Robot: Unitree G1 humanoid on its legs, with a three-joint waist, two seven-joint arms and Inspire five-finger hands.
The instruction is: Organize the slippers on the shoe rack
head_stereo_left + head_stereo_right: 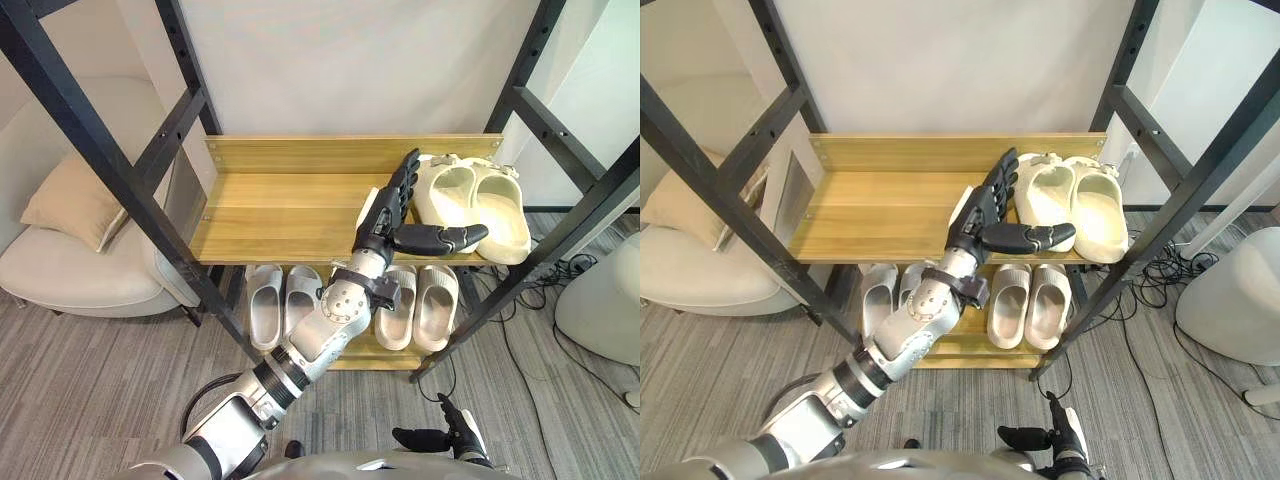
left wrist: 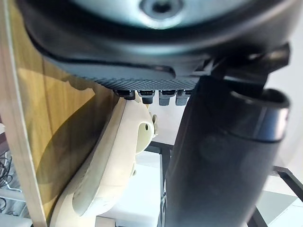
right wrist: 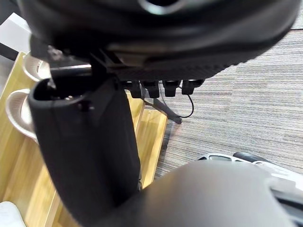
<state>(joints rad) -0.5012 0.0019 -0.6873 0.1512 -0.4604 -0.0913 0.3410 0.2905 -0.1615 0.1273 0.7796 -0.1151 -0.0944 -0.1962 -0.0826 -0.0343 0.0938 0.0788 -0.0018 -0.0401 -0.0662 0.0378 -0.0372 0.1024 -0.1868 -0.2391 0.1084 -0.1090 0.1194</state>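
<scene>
Here, at the far left, a cream armchair (image 1: pixel 70 270) stood on the grey floor with a tan cushion (image 1: pixel 75 200) leaning in its seat. Beside it stood the shoe rack (image 1: pixel 140 165), a black metal frame carrying two wooden shelves. The left half of the upper shelf (image 1: pixel 270 205) was bare wood.

The left hand (image 1: pixel 385 222) reached in over that shelf, released: its fingers were straight and pointed toward the back of the rack, and its thumb stuck out to the right. The fingers lay along the left side of the cream slippers (image 1: pixel 475 200), apparently touching the nearer one, and nothing was grasped. That cream pair sat side by side at the right end of the upper shelf, with the thumb stretched across in front of it.

On the lower shelf (image 1: pixel 385 360), a pale grey pair of slippers (image 1: pixel 280 300) lay to the left and a beige pair (image 1: pixel 420 305) to the right, the arm crossing above the gap between them.

The right hand (image 1: pixel 440 437) hung low in front of the rack, slack and holding nothing. At the far right, a white rounded seat (image 1: pixel 605 300) rested on the floor.
</scene>
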